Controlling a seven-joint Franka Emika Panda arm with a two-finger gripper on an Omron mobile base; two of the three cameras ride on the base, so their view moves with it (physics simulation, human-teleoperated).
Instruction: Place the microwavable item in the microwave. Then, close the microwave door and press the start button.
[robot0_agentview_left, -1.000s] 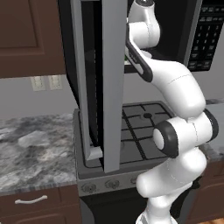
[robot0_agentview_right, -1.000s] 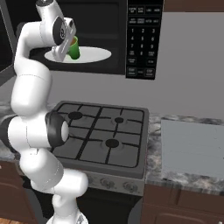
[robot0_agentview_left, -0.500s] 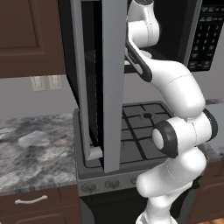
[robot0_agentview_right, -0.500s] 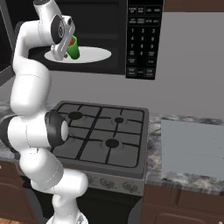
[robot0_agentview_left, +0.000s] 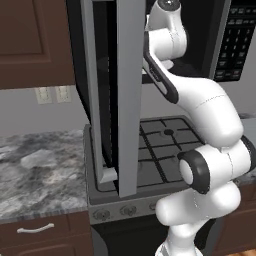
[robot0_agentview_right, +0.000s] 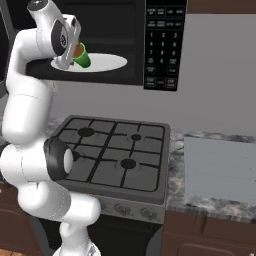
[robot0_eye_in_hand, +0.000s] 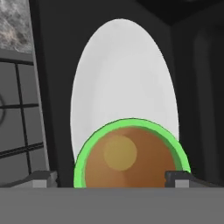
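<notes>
The microwave (robot0_agentview_right: 161, 45) hangs over the stove, its door (robot0_agentview_left: 125, 100) swung wide open and seen edge-on in the left base view. The white turntable plate (robot0_agentview_right: 107, 62) lies inside. A bright green cup (robot0_agentview_right: 84, 58) of brown liquid sits at the plate's left part, tilted toward the hand. My gripper (robot0_agentview_right: 73, 50) reaches into the cavity right at the cup. In the hand view the cup (robot0_eye_in_hand: 131, 157) lies between the spread fingertips (robot0_eye_in_hand: 43, 177), and the left tip stands clear of its rim. The gripper (robot0_eye_in_hand: 111, 177) is open.
Below the microwave is a black stove (robot0_agentview_right: 115, 155) with several burners. Granite counter runs on both sides, with a flat grey board (robot0_agentview_right: 220, 170) on the right. The open door blocks the space left of the arm. Brown cabinets (robot0_agentview_left: 30, 40) hang at upper left.
The jaws have spread apart from the green cup, letting it go. The arm has shifted somewhat and the cup stays on the plate.
</notes>
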